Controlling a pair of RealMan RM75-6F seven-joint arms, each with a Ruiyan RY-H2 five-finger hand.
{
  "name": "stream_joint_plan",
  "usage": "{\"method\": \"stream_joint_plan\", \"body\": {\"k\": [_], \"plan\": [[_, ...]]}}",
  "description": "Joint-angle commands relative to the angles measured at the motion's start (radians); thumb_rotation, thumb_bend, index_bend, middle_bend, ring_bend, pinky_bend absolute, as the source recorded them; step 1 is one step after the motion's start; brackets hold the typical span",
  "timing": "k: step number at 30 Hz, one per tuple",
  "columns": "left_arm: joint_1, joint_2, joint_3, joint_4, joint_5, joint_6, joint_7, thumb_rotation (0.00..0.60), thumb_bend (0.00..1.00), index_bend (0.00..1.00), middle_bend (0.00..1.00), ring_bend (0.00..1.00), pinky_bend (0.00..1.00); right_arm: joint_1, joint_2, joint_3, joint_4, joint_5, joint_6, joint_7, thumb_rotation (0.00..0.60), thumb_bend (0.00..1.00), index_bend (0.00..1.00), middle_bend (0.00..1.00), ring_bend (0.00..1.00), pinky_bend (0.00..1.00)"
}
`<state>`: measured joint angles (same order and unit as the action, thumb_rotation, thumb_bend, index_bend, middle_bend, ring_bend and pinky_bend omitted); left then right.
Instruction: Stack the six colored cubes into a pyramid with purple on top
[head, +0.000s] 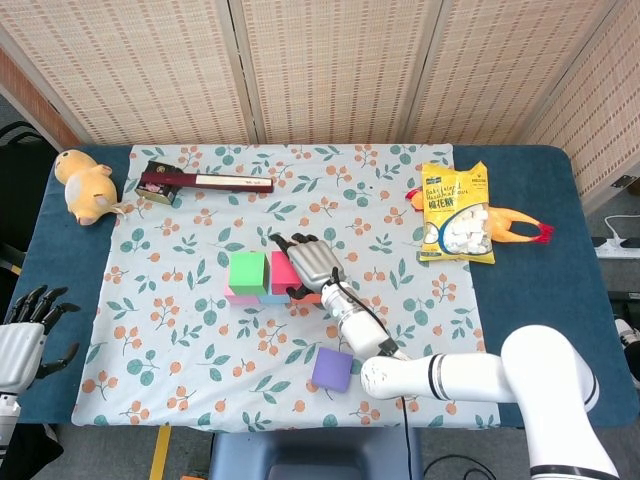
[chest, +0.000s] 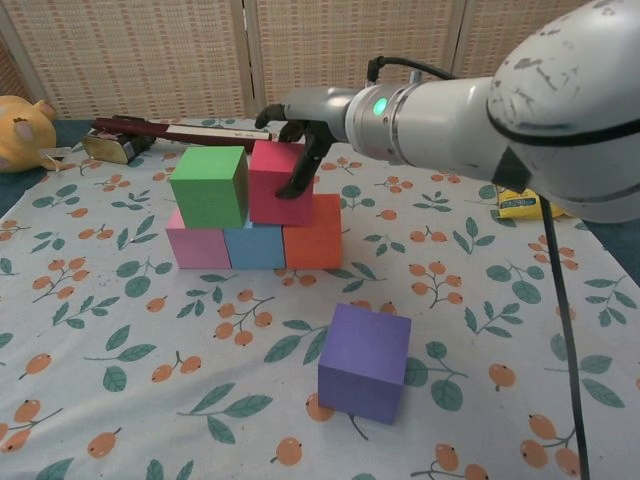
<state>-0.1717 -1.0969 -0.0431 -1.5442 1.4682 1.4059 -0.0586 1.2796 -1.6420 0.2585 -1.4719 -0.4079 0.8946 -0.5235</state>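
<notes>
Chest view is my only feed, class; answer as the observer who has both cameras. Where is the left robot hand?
Observer: The left robot hand hangs at the near left corner of the table, off the floral cloth, fingers apart, holding nothing.
Operator: What lies around the snack bag?
Observer: A yellow rubber chicken shows on both sides of the snack bag, its red feet pointing towards the table's right edge.

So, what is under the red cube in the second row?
The red cube rests on the light blue cube and the orange cube, beside the green cube. The right hand holds it, covering its top; the contact underneath is hidden.
</notes>
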Motion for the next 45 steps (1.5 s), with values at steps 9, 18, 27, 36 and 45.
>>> {"method": "stream_joint_plan", "body": {"k": [9,18,27,36,45], "plan": [[0.003,0.001,0.000,0.002,0.001,-0.002,-0.006,0.600,0.33,0.29,0.10,0.00,0.10,-0.001,-0.016,0.010,0.013,0.001,-0.008,-0.010,0.600,0.27,0.00,0.35,0.05,0.12],[0.004,0.001,0.001,0.002,0.002,-0.005,-0.009,0.600,0.33,0.29,0.09,0.00,0.10,-0.006,-0.023,0.015,0.021,-0.003,-0.002,-0.020,0.600,0.27,0.00,0.29,0.01,0.09],[0.005,0.000,0.001,0.005,0.000,-0.010,-0.012,0.600,0.33,0.29,0.08,0.00,0.10,-0.011,-0.029,0.023,0.021,-0.010,0.002,-0.024,0.600,0.27,0.00,0.22,0.00,0.07],[0.007,0.001,0.003,0.007,0.002,-0.012,-0.014,0.600,0.33,0.29,0.08,0.00,0.10,-0.015,-0.033,0.028,0.016,-0.012,0.002,-0.028,0.600,0.24,0.00,0.17,0.00,0.05],[0.012,0.001,0.004,0.012,0.000,-0.011,-0.027,0.600,0.33,0.29,0.07,0.00,0.10,-0.045,0.032,0.043,-0.052,-0.036,0.005,-0.002,0.600,0.16,0.00,0.15,0.00,0.05]]}}
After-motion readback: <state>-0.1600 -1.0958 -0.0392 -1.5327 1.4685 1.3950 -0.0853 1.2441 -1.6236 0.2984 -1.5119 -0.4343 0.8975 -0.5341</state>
